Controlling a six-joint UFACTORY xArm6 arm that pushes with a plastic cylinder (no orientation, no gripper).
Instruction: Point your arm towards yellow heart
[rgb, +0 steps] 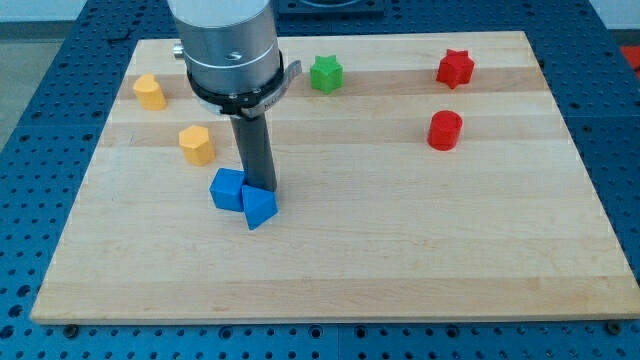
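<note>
Two yellow blocks lie at the view's left. The one near the top left corner (149, 91) looks like the yellow heart. The other yellow block (197, 144), roughly a hexagon, sits lower and to its right. My tip (259, 187) rests on the board just above two touching blue blocks, a blue cube (227, 188) and a blue triangular block (258, 208). The tip is to the lower right of both yellow blocks, well apart from the heart.
A green star (325, 73) lies near the view's top centre. A red star (454, 68) and a red cylinder (444, 130) lie at the upper right. The wooden board (420, 250) lies on a blue perforated table.
</note>
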